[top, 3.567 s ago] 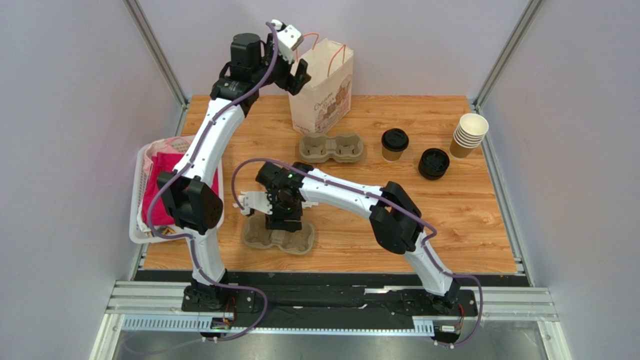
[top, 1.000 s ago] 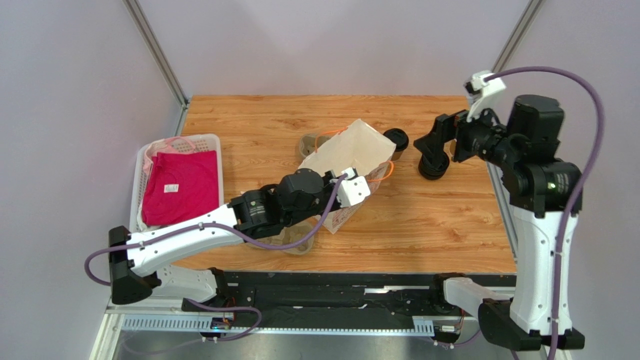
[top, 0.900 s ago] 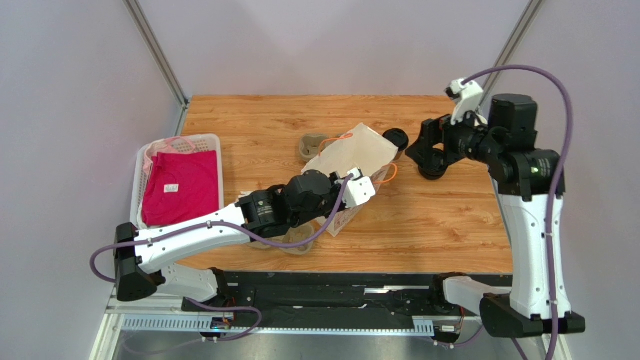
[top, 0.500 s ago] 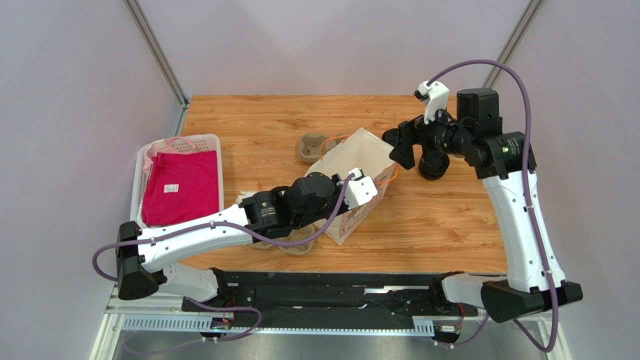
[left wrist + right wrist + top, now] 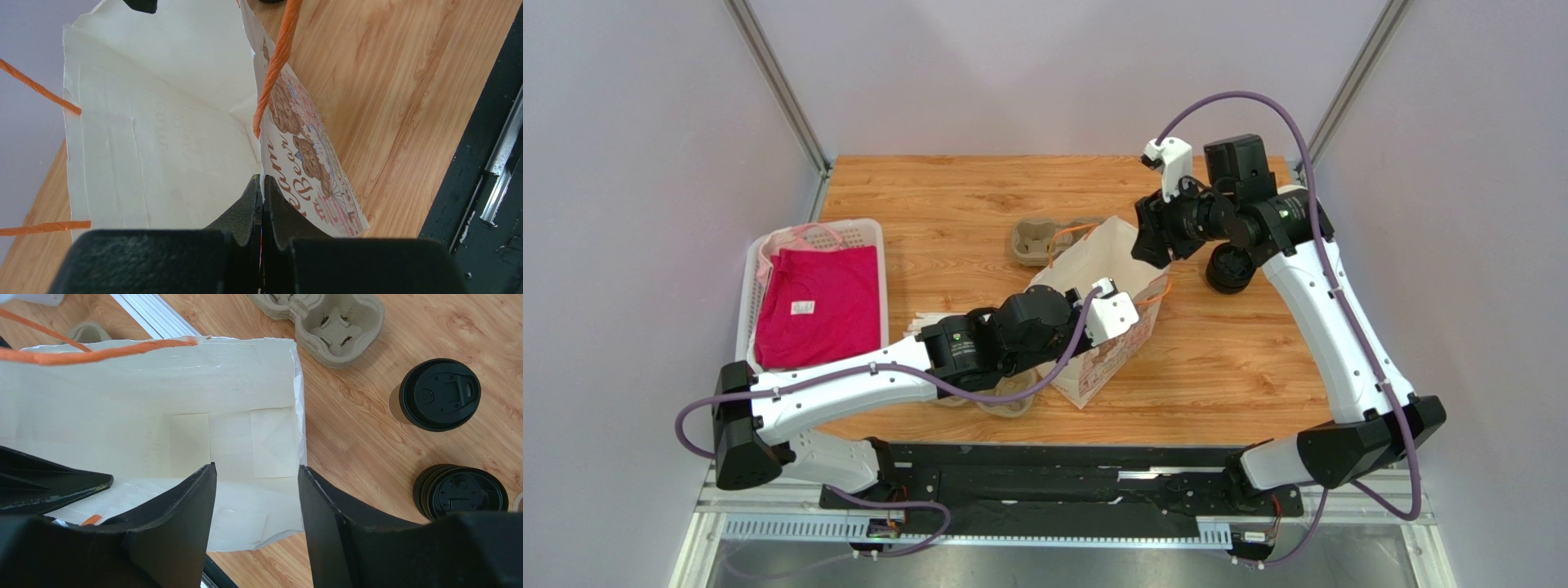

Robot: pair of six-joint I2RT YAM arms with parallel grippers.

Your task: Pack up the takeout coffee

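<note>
My left pincer (image 5: 262,187) is clamped on the paper bag (image 5: 153,141) rim, my right pincer (image 5: 255,471) hangs parted and empty over its mouth, and the takeout coffee (image 5: 439,395) stands unpacked on the table (image 5: 368,459) beside the bag.

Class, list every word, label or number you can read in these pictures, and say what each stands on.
"eam" and "Beo": cut-off script lettering on the outside of the paper bag; the full name cannot be made out.
Red letters below these on the bag: too cropped to read.
Raised marks on the takeout coffee lid and the loose black lids: too small to read.
</note>
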